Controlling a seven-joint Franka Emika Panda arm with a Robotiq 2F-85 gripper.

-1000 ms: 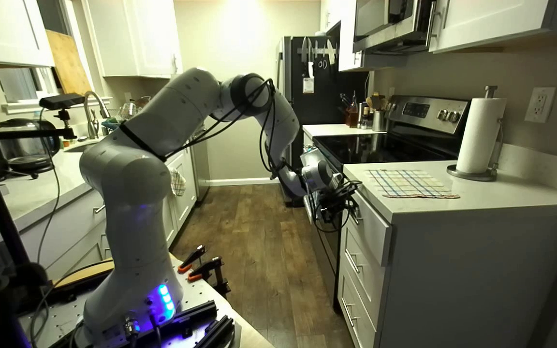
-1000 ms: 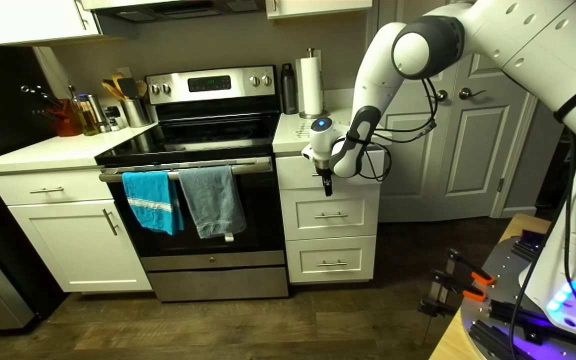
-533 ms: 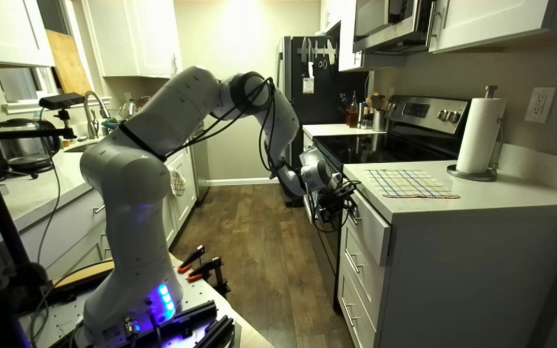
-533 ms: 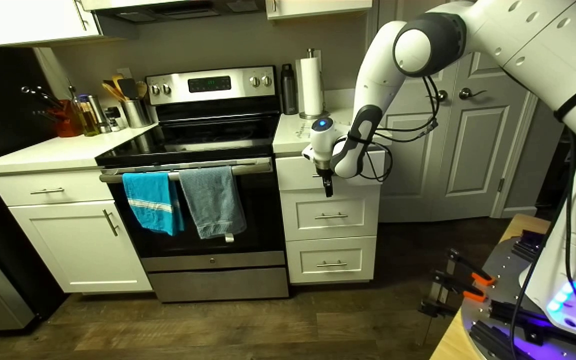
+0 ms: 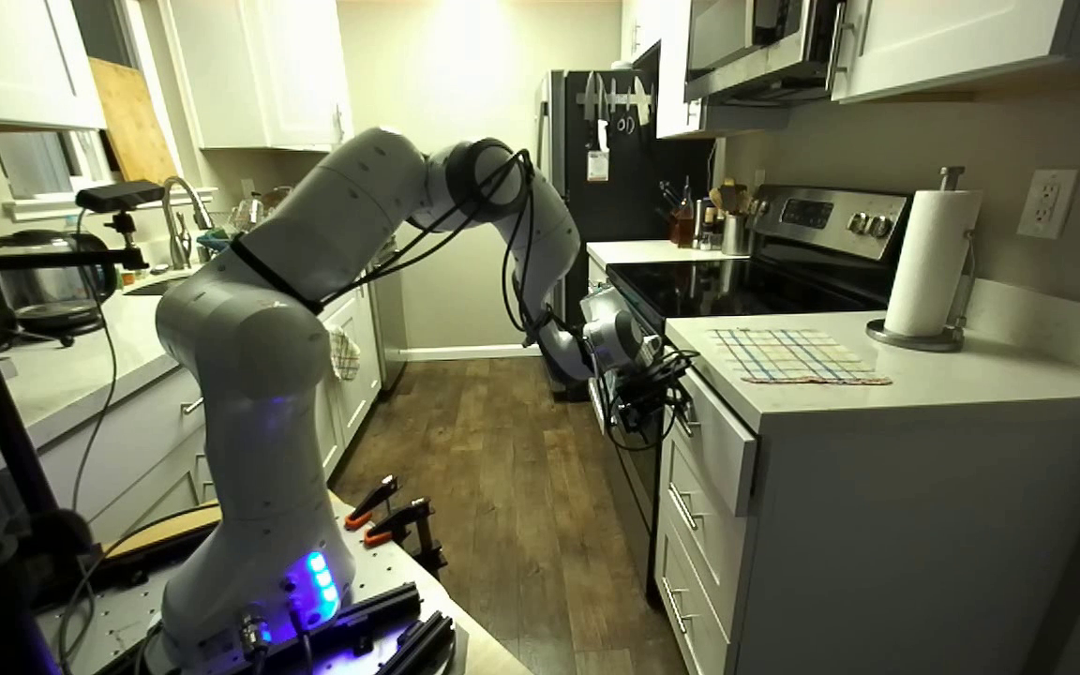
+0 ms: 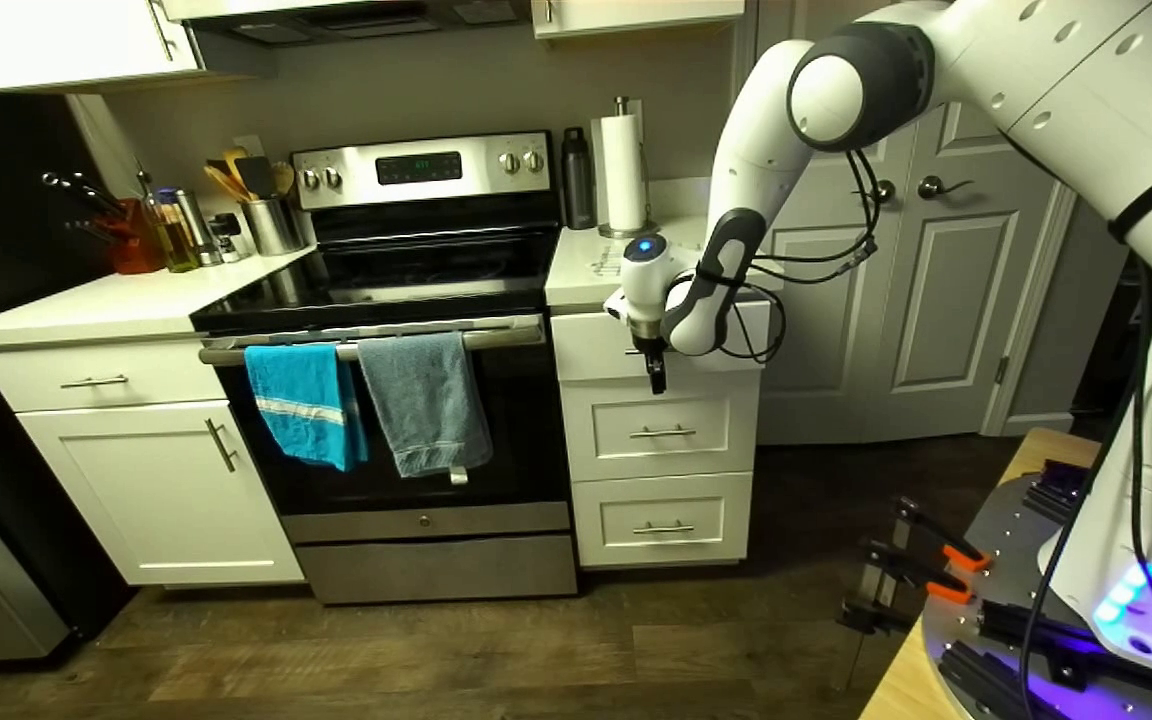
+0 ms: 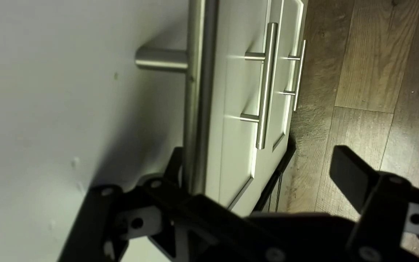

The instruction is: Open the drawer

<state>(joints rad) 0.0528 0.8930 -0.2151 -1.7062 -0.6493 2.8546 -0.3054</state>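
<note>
The drawer is the top one of a white stack beside the stove, with a flat front that stands slightly proud of the fronts below it. Its slim metal bar handle runs close up along the wrist view. My gripper is spread wide. One of its black fingers reaches behind the bar, on the drawer's side; whether they touch I cannot tell. The opposite finger hangs well out over the floor. In both exterior views the gripper points down in front of the handle. The drawer's inside is hidden.
Below are two more drawer fronts with a middle handle and a low handle. Above lies a white countertop with a checked cloth and a paper towel roll. Towels hang on the oven bar alongside.
The arm has shifted only very slightly, with the gripper at the same height as one second ago. The drawer shows no clear movement.
</note>
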